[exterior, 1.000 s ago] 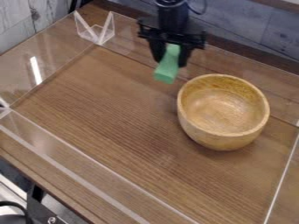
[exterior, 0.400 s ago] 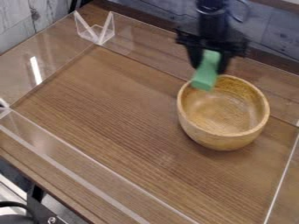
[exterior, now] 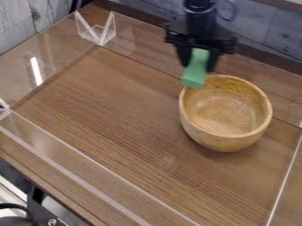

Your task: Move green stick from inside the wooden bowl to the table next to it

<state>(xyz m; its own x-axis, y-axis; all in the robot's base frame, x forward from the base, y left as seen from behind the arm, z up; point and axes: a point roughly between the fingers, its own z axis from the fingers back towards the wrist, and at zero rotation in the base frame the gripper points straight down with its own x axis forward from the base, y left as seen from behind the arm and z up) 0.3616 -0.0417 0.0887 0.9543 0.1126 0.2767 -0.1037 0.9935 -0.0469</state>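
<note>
The green stick [exterior: 196,71] hangs tilted in the air, its upper end pinched between the fingers of my black gripper [exterior: 197,55], which is shut on it and points steeply down. Its lower end is just above the far-left rim of the wooden bowl [exterior: 214,138]. The bowl stands at the right of the table [exterior: 106,115], and its hollow shows nothing inside.
Low clear acrylic walls [exterior: 48,141] edge the tabletop on the left, front and right. A small clear angled piece [exterior: 94,28] stands at the back left corner. Bare dark wood stretches left of and in front of the bowl.
My gripper carried the green stick to the right, from over the bare table to the bowl's far-left rim. It went slightly further over the bowl, then came back a little left.
</note>
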